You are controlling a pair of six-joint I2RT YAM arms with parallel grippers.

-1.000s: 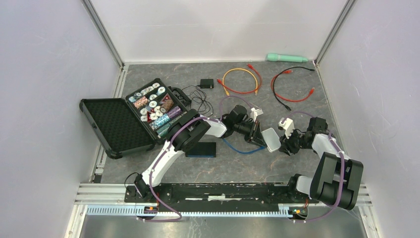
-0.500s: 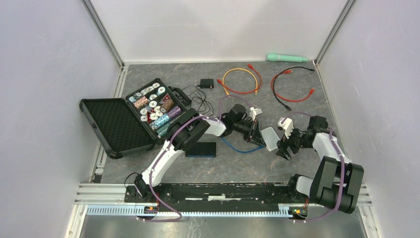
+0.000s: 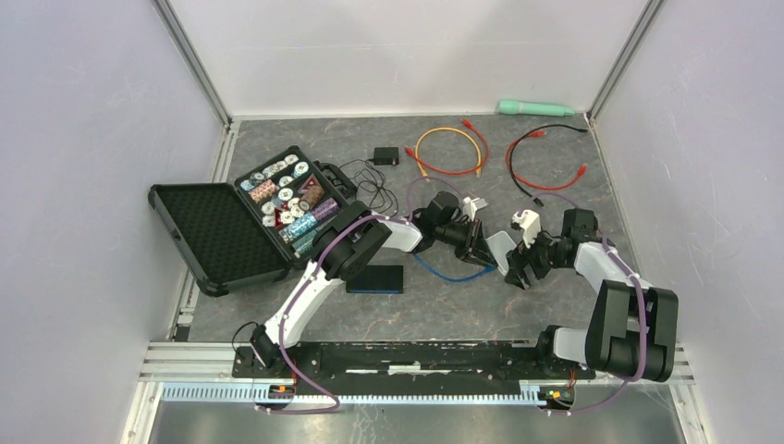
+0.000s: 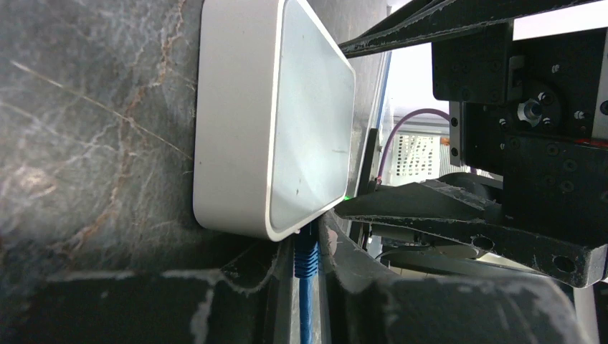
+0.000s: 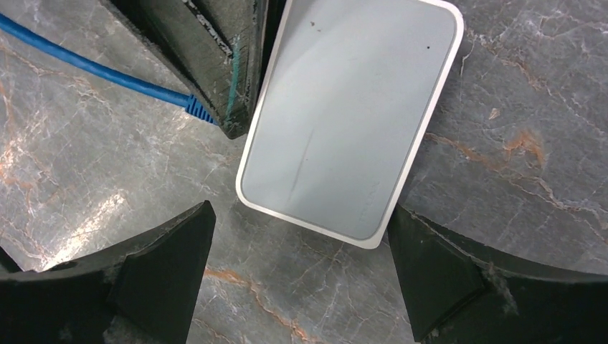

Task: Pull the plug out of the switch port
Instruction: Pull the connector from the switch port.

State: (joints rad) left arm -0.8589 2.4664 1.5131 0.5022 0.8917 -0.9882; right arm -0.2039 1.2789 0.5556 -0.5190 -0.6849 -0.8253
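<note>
Right wrist view, smooth white rounded-rectangle plastic switch (image 5: 344, 115), ribbed blue plug (image 5: 195, 106) pinched by left gripper (image 4: 307, 287), right gripper (image 5: 300, 218) splayed wide

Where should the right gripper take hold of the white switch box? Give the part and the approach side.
Probably across its two long edges at the end away from the blue plug, coming down from above: the switch box lies flat, and the left gripper crowds the plug end.

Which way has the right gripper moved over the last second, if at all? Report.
Yes. Against the red cable, the right gripper has shifted left toward the switch, opening wide.
</note>
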